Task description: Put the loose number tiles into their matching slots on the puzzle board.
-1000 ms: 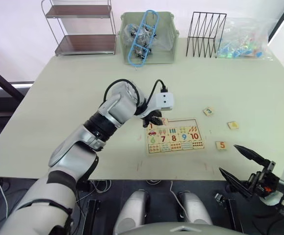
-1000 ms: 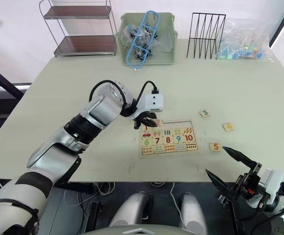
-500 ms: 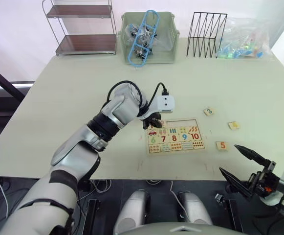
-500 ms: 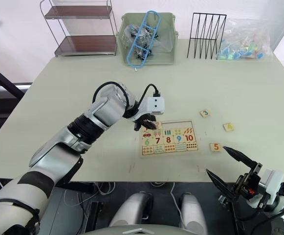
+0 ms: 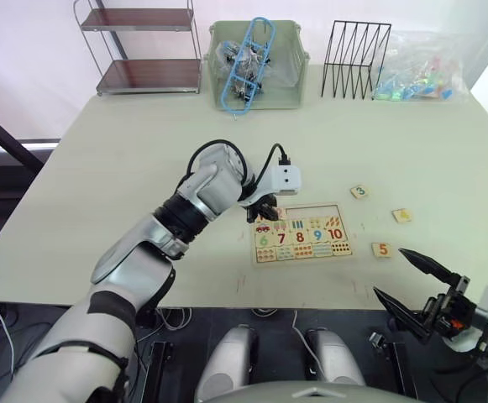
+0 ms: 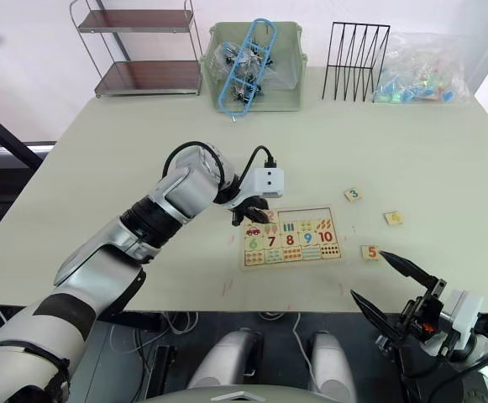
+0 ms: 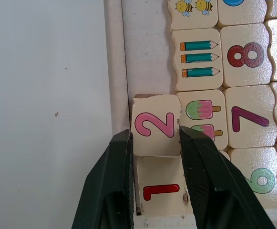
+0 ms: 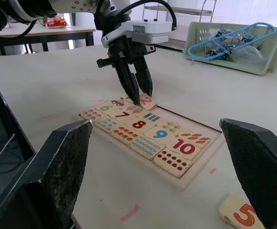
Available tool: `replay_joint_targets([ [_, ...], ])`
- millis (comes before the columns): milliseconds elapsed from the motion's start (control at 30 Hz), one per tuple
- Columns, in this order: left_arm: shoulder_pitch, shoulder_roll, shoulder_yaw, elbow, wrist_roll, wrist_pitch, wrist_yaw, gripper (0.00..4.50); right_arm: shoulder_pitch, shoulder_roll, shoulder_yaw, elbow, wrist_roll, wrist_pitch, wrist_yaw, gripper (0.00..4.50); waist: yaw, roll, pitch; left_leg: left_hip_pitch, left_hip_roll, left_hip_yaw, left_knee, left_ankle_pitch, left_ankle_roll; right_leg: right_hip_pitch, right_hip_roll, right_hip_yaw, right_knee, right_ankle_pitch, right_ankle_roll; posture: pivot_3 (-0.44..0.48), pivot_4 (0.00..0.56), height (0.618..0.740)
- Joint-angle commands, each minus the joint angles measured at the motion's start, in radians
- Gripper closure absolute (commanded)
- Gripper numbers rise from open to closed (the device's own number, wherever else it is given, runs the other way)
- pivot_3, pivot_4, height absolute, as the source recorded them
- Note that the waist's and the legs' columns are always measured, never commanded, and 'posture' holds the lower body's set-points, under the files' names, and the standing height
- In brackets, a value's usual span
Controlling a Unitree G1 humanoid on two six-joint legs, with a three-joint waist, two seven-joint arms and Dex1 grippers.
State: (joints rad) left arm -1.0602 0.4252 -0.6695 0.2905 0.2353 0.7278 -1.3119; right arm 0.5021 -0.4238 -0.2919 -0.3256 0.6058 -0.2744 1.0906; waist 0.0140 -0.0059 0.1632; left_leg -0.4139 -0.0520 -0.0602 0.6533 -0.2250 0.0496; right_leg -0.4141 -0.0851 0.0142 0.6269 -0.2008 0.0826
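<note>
Left gripper [image 7: 155,143]: two black fingers closed narrowly on the sides of the 2 tile [image 7: 155,125], which sits tilted in the slot row of the puzzle board [image 5: 301,232], its far corner against the raised frame.
1 tile [image 7: 161,192]: already seated in the corner slot, just beside the 2 tile.
Slots [image 7: 148,52]: bare pale wood runs on past the 2 tile along the frame; the picture tiles bound it on the other side.
Left arm pose: reaches across the table [image 5: 126,151], wrist bent down so the fingers point steeply at the board's far-left corner.
Right gripper [image 5: 416,284]: fingers spread wide, held low off the table's near right edge, well apart from the board.
Loose tiles: 3 tile [image 5: 359,191], 4 tile [image 5: 401,215] and 5 tile [image 5: 381,249] lie on open table to the right of the board.
Right wrist view: shows the left gripper's tips down on the 2 tile from the side, and the 5 tile close by.
Table's far edge: shelf rack [image 5: 141,46], green basket [image 5: 256,92], black wire rack [image 5: 355,48], far from the work.
</note>
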Motion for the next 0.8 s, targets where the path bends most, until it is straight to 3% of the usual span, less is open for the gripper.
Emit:
replay_joint_targets([
  [33, -0.028, -0.008, 0.003, -0.002, 0.007, -0.010, 0.005, 3.58, 0.009, -0.003, -0.014, -0.017, 0.012, -0.022, 0.000, 0.00, 0.000, 0.000, 0.000, 0.000, 0.000, 0.000, 0.000, 0.000, 0.000, 0.000, 0.000, 0.000, 0.000, 0.000, 0.000, 0.000, 0.150, 0.739],
  [200, -0.029, -0.012, 0.002, 0.003, 0.007, -0.011, 0.006, 3.58, 0.010, -0.005, -0.016, -0.013, 0.014, -0.025, 0.002, 0.00, 0.000, 0.000, 0.000, 0.000, 0.000, 0.000, 0.000, 0.000, 0.000, 0.000, 0.000, 0.000, 0.000, 0.000, 0.000, 0.000, 0.150, 0.739],
  [267, -0.030, -0.012, 0.000, 0.001, 0.005, 0.001, -0.001, 2.55, 0.010, -0.006, -0.017, -0.011, 0.015, -0.026, 0.002, 0.00, 0.000, 0.000, 0.000, 0.000, 0.000, 0.000, 0.000, 0.000, 0.000, 0.000, 0.000, 0.000, 0.000, 0.000, 0.000, 0.000, 0.150, 0.739],
  [467, -0.039, -0.010, 0.005, -0.009, -0.002, 0.025, -0.014, 0.02, 0.007, -0.008, -0.015, -0.012, 0.013, -0.023, -0.001, 0.00, -0.001, 0.000, 0.000, 0.000, 0.000, 0.000, 0.000, 0.000, 0.000, 0.000, 0.000, 0.000, 0.000, 0.000, 0.000, 0.000, 0.150, 0.739],
  [800, -0.117, -0.024, 0.060, 0.087, -0.041, 0.027, -0.005, 0.02, 0.004, -0.013, -0.011, -0.016, 0.012, -0.019, -0.008, 0.00, -0.002, 0.000, 0.000, 0.000, 0.000, 0.000, 0.000, 0.000, 0.000, 0.000, 0.000, 0.000, 0.000, 0.000, 0.001, 0.000, 0.150, 0.739],
])
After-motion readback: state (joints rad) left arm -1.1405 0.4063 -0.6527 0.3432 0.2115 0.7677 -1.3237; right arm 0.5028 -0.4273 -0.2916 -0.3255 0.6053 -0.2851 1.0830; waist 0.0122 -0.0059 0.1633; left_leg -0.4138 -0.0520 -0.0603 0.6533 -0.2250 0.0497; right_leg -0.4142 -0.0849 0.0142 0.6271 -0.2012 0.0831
